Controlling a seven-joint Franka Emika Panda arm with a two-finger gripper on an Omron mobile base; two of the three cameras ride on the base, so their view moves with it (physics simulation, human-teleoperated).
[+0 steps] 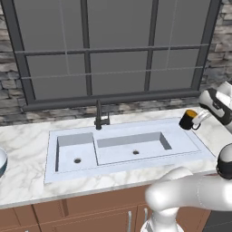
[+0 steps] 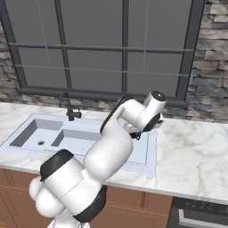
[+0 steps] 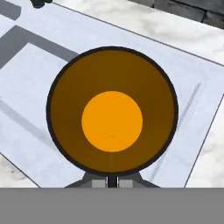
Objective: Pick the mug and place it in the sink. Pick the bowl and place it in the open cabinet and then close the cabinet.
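1. While the gripper [image 1: 195, 121] is clamped on the mug [image 1: 187, 119], the mug hangs above the sink's [image 1: 63, 136] right rim
2. Judged: the larger basin [image 1: 131, 152] lies leftward and below

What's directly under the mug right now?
In the hand view the mug is over the sink, with the basin to its left and the sink's rim to its right. The patch straight beneath is covered by the mug. The hand holds it by the handle.
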